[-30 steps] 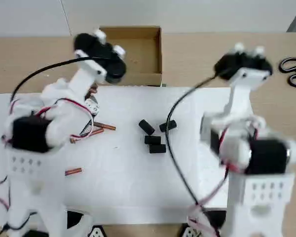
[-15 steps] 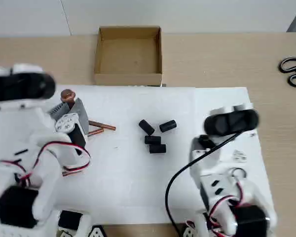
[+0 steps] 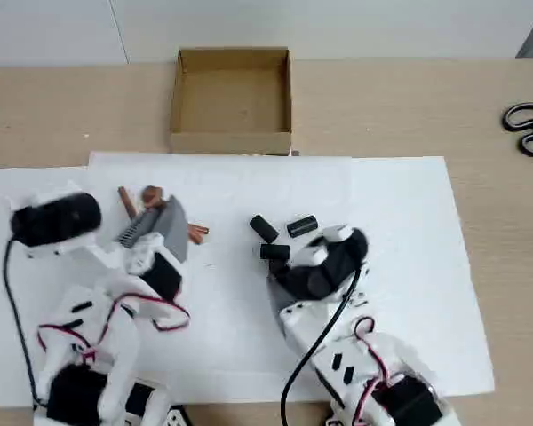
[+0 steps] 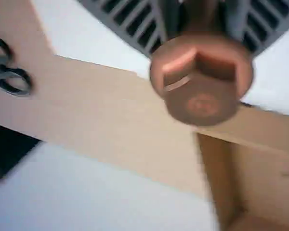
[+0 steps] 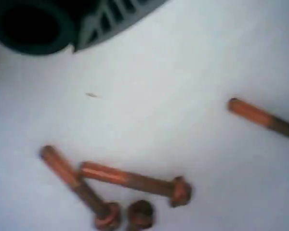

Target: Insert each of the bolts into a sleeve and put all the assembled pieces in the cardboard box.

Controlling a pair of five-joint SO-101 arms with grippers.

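High view: left end effector (image 3: 153,213) pinches a bolt (image 3: 151,193) over the white sheet (image 3: 409,266); right end effector (image 3: 280,259) at the sleeves (image 3: 302,225), grip cannot be told. Left wrist view: bolt head before the cardboard box (image 4: 260,159). Right wrist view: loose bolts (image 5: 130,179) on sheet.

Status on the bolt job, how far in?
Nothing done: the box is empty. In hand: left pincer grips one bolt; right pincer is at a sleeve. Left: loose bolts and sleeves on the sheet, then boxing all.
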